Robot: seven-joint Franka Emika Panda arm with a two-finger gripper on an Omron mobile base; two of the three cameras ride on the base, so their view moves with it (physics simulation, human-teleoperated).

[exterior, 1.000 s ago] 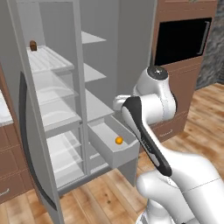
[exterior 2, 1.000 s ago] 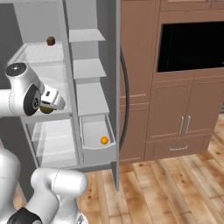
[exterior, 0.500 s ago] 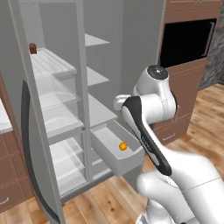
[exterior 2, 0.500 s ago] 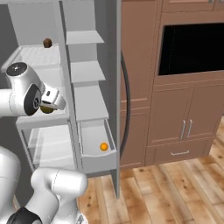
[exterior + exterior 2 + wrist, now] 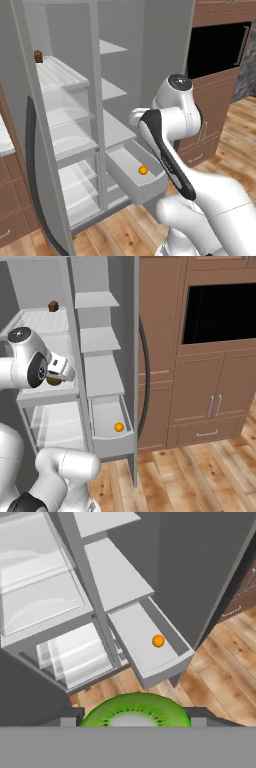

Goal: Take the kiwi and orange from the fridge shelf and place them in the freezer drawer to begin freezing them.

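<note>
The freezer drawer (image 5: 134, 176) stands pulled out at the foot of the open fridge (image 5: 65, 125), a shallow light-grey box with plain walls, and the orange (image 5: 143, 170), a small smooth bright ball, already lies on its floor toward the front. The kiwi (image 5: 135, 711) is carried in the tool (image 5: 56, 379), its green cut face with pale centre and dark seed ring filling the bottom of the hand view; the tool looks closed on it, well above and to one side of the drawer. The risk, as I judge it, is letting go too soon: the fruit could strike the drawer's front wall or the shelf edge and fall to the wooden floor (image 5: 200, 476).
</note>
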